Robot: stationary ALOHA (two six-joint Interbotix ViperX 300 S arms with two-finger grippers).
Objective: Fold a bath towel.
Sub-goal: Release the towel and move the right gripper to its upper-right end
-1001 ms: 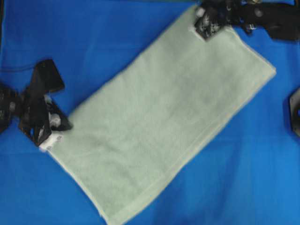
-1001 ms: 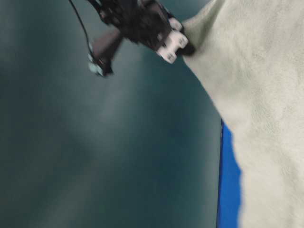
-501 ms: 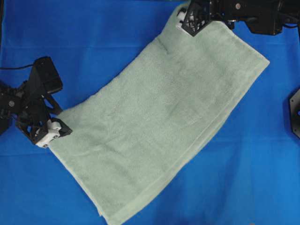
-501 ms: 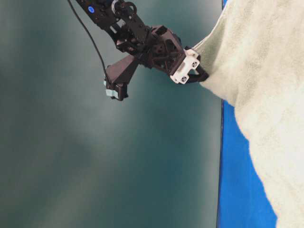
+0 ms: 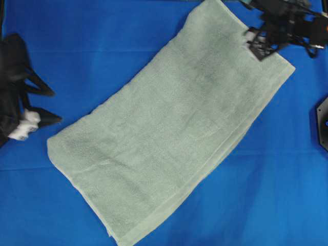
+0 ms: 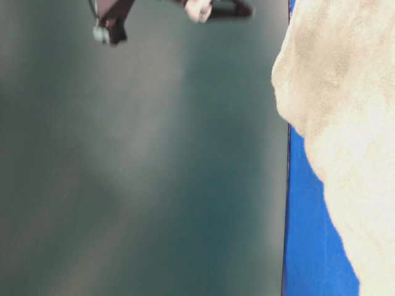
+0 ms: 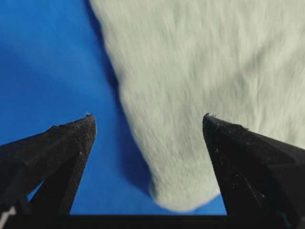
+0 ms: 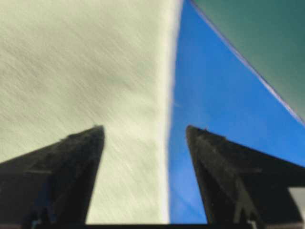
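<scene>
The bath towel (image 5: 179,128), pale sage green, lies flat and folded in a long diagonal strip from the lower left to the upper right. My left gripper (image 5: 48,105) stands open to the left of the towel's left corner, apart from it. In the left wrist view that towel (image 7: 200,71) corner sits below the spread left gripper (image 7: 147,119). My right gripper (image 5: 261,46) hovers open over the towel's upper right end. The right wrist view shows the towel (image 8: 71,57) and its hemmed edge under the open right gripper (image 8: 143,129). Neither holds anything.
Blue cloth (image 5: 102,41) covers the table all round the towel. A black fixture (image 5: 322,123) sits at the right edge. The table-level view shows the towel (image 6: 345,123), blurred, and the left gripper (image 6: 216,9) at the top.
Both grippers opened and let go of the towel's corners. The left one drew back to the left, the right one shifted right. The towel settled flat.
</scene>
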